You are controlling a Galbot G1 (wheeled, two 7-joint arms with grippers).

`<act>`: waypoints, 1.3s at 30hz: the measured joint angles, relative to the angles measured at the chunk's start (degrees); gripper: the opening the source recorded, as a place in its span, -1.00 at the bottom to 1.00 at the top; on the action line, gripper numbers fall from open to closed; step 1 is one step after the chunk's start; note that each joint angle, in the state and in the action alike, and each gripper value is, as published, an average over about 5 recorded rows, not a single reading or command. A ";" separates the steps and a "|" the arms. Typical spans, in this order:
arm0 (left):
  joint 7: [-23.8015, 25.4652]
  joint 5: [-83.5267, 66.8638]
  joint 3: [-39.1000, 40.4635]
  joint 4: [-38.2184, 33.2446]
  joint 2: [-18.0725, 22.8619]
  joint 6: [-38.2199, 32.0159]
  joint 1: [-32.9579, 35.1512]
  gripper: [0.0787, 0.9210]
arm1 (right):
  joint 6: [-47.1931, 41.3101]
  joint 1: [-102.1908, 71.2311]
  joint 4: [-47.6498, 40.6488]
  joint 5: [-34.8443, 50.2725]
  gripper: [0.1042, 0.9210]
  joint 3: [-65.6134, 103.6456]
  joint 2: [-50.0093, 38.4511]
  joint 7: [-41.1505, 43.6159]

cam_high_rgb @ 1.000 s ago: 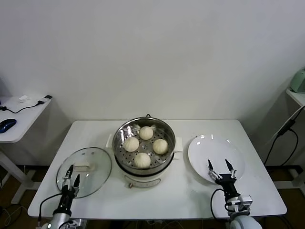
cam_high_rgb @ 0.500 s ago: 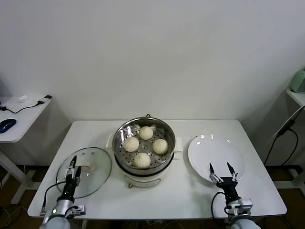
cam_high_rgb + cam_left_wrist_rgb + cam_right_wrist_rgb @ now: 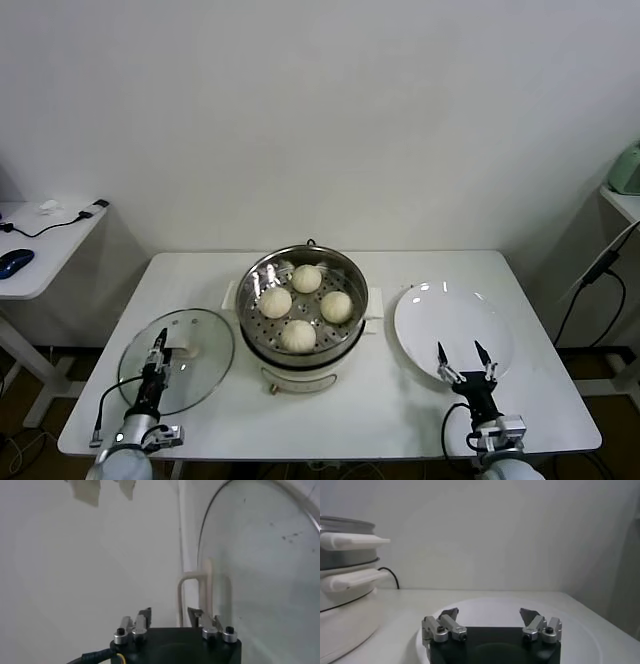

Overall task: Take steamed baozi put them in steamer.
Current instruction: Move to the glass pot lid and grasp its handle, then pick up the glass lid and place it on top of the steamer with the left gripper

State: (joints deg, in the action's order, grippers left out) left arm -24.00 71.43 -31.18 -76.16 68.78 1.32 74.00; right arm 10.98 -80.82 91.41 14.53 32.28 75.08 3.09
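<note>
Four cream-white baozi lie on the perforated tray inside the shiny steel steamer at the table's middle. The steamer's side also shows in the right wrist view. My left gripper is low at the front left, over the near edge of the glass lid, open and empty; the lid's white handle lies just ahead of its fingers. My right gripper is low at the front right over the near edge of the bare white plate, open and empty.
A side table with a computer mouse and cables stands at far left. A black cable hangs at the right, beside the table. The table's front edge runs just before both grippers.
The left gripper has moved a little to the right and farther onto the lid. The right gripper has sunk slightly. The baozi and steamer have not moved.
</note>
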 measured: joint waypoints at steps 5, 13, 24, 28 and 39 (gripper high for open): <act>-0.22 -0.23 0.01 0.89 0.00 0.06 -0.58 -0.29 | -0.02 -0.10 0.05 -0.43 0.76 -0.11 0.17 -0.08; -0.03 -1.57 -0.03 0.53 0.00 0.20 -0.23 -0.81 | -0.14 0.08 0.10 -1.16 0.76 -0.14 0.39 -0.30; 4.12 -7.11 -2.47 -8.85 -1.90 3.23 3.77 -0.86 | -1.04 0.38 1.02 -2.34 0.76 -0.18 0.34 -1.21; 7.79 -11.25 -4.00 -14.92 -4.17 5.80 5.82 -0.86 | -1.75 0.34 1.43 -3.11 0.76 -0.15 0.17 -1.92; 18.96 -16.88 -2.90 -30.83 -8.81 15.28 4.24 -0.86 | -3.32 -0.64 3.18 -6.00 0.76 -0.46 0.05 -3.29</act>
State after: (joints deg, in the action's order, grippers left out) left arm -5.04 54.56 -34.09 -106.99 59.97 16.60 78.24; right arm 7.66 -81.46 94.59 8.54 31.82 75.13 -0.20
